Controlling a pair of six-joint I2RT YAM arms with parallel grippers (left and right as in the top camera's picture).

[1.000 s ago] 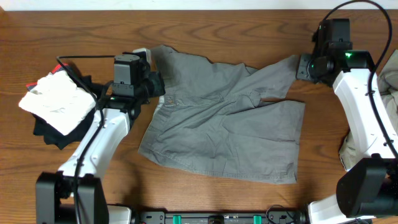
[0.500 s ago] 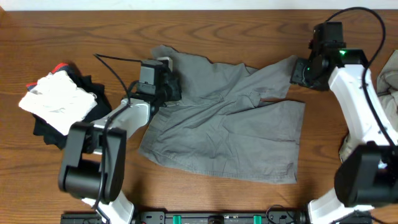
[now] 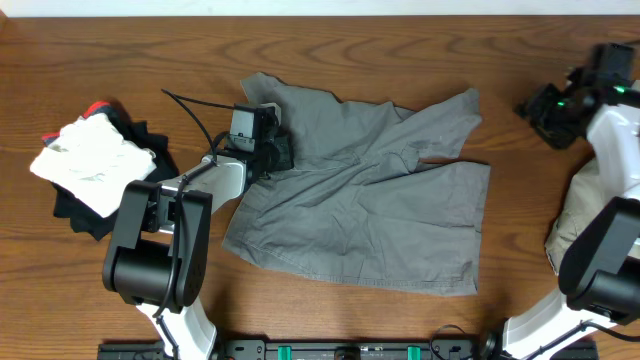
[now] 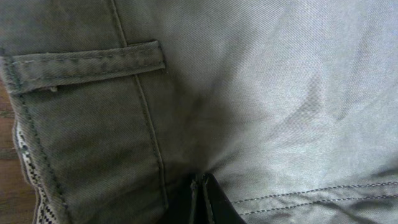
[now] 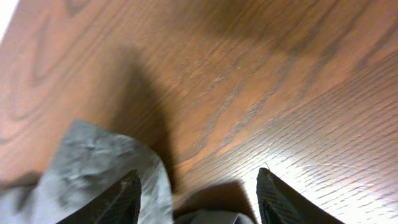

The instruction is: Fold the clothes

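The grey shorts [image 3: 370,200] lie spread out flat mid-table. My left gripper [image 3: 275,152] is shut, its tips pressed onto the shorts near the waistband. The left wrist view shows the closed fingers [image 4: 202,199] against grey cloth below a belt loop [image 4: 87,65]. I cannot tell if any cloth is pinched. My right gripper [image 3: 537,106] is open and empty, to the right of the shorts' upper right corner [image 3: 468,100]. In the right wrist view the gripper [image 5: 199,199] hangs over bare wood with that corner [image 5: 99,162] by its left finger. A khaki-beige garment [image 3: 590,215] lies at the right edge.
A white cloth [image 3: 90,165] lies on top of black and red garments [image 3: 135,135] at the table's left. The wooden table [image 3: 400,40] shows bare along the far side. My right arm [image 3: 620,130] passes over the khaki-beige garment.
My right gripper has moved right, away from the shorts' upper right corner. My left gripper has moved right onto the shorts, and its arm has swung in.
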